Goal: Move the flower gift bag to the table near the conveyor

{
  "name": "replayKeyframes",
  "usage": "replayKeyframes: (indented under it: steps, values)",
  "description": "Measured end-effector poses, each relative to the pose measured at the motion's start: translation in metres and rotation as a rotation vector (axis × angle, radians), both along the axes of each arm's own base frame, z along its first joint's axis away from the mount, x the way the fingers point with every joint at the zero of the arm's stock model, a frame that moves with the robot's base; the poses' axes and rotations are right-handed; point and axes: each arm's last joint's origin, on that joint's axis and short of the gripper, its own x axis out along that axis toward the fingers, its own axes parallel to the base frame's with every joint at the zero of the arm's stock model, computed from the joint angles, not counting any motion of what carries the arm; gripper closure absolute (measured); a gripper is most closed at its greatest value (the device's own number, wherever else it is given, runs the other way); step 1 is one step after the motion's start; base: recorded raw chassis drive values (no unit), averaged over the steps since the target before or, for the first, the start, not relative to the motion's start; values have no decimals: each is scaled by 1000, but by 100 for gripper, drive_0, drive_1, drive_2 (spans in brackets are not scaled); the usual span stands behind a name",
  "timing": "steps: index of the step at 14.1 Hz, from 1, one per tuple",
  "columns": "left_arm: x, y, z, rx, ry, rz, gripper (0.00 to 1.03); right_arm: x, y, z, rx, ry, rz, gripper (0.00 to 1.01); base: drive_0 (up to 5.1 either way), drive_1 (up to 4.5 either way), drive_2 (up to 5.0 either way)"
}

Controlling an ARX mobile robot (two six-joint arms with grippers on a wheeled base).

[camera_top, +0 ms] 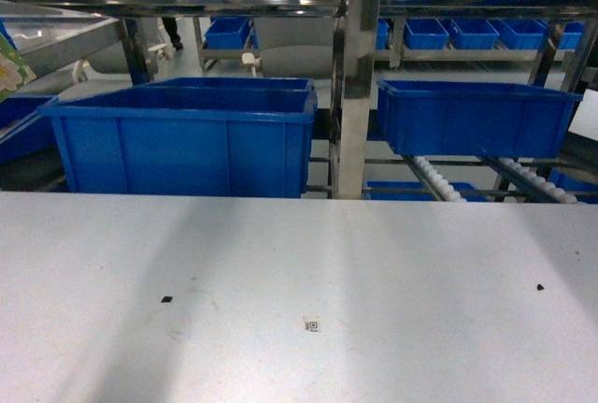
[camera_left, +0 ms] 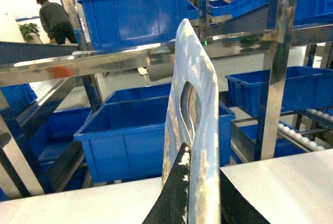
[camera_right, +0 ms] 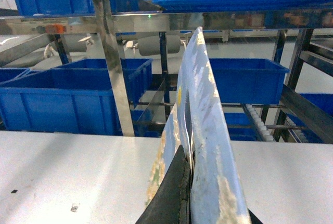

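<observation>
The flower gift bag [camera_left: 195,78] is a glossy pale bag with a cut-out handle, standing upright and seen edge-on. My left gripper [camera_left: 200,182] is shut on its wall, just above the table [camera_left: 291,182]. In the right wrist view my right gripper [camera_right: 200,193] is shut on a glossy pale bag wall [camera_right: 200,104] over the table [camera_right: 62,172]; whether it is the same bag I cannot tell. In the head view only a floral corner [camera_top: 9,71] shows at the left edge, and both grippers are out of frame. The conveyor [camera_top: 439,179] slopes behind the table's far right edge.
Large blue bins [camera_top: 187,136] [camera_top: 472,113] sit on the steel rack behind the table, split by a steel post [camera_top: 353,94]. A QR sticker [camera_top: 312,324] and black marks [camera_top: 166,299] lie on the tabletop [camera_top: 374,263]. A person [camera_left: 52,18] stands far back.
</observation>
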Motion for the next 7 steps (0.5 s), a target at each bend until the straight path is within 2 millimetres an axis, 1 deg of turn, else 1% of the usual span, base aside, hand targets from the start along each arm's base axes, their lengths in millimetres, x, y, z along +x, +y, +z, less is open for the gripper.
replayKeyframes:
  steps: [7]
  values:
    - [0, -1, 0, 0, 3, -8, 101, 0, 0, 0, -1, 0, -5, 99, -495, 250, 250]
